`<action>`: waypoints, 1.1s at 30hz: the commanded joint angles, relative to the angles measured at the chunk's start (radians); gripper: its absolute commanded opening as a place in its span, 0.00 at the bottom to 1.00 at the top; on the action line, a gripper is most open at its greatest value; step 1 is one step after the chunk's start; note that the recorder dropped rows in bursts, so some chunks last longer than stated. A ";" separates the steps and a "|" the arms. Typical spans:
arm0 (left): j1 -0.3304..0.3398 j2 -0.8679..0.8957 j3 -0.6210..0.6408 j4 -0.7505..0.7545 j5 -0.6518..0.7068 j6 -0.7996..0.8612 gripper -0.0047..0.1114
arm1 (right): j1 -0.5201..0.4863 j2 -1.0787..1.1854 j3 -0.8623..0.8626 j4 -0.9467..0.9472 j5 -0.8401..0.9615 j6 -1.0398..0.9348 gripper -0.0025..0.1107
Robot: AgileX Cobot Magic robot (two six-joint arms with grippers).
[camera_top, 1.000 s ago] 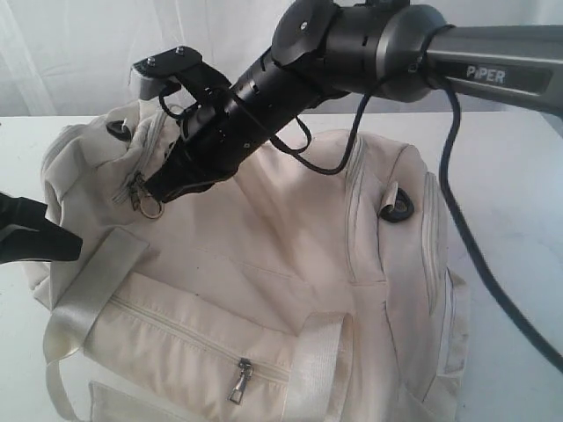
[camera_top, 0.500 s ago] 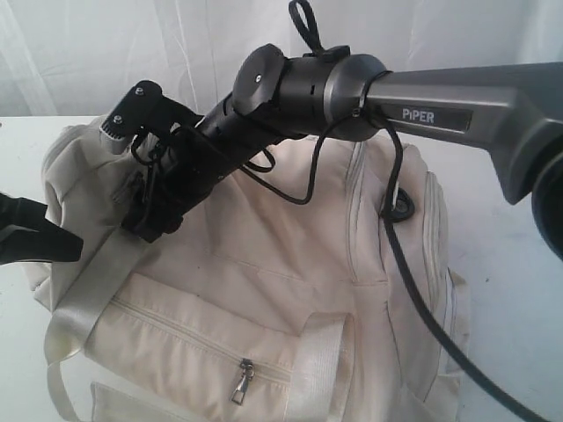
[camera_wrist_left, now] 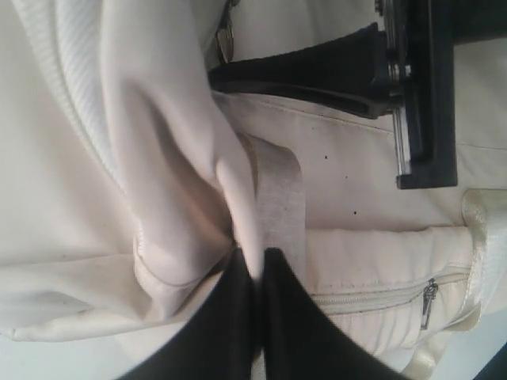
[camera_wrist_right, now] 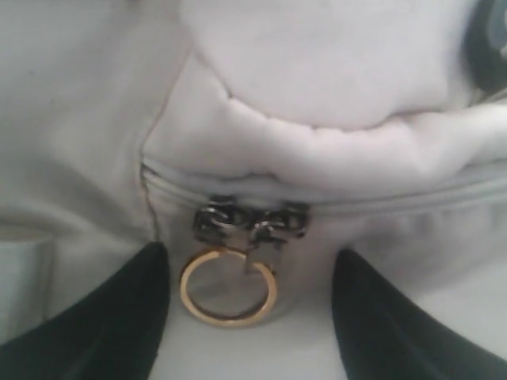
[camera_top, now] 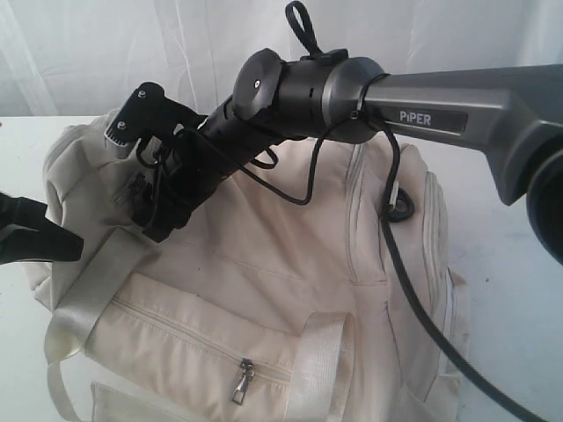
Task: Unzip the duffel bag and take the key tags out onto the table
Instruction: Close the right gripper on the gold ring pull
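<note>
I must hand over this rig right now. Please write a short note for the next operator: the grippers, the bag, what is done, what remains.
Left gripper: jaws shut on a fold of the duffel bag fabric.
Right gripper: jaws open, one on each side of the gold ring that hangs below the two zipper sliders; nothing gripped.
The bag lies on the table; this zipper looks closed. No key tags in view.
Done: bag held, ring lined up.
Left: grip the ring, unzip, take the key tags out onto the table.
</note>
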 commanded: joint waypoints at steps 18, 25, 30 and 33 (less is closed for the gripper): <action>-0.004 -0.022 -0.007 -0.130 0.056 0.010 0.04 | 0.000 0.000 -0.007 -0.013 0.107 0.106 0.02; -0.004 -0.022 -0.007 -0.130 0.056 0.013 0.04 | -0.004 -0.068 -0.007 -0.049 0.045 0.148 0.02; -0.004 -0.022 -0.007 -0.128 0.056 0.017 0.04 | -0.004 -0.080 -0.009 -0.234 -0.063 0.414 0.02; -0.004 -0.022 -0.007 -0.128 0.056 0.017 0.04 | -0.004 -0.080 -0.009 -0.368 -0.107 0.554 0.02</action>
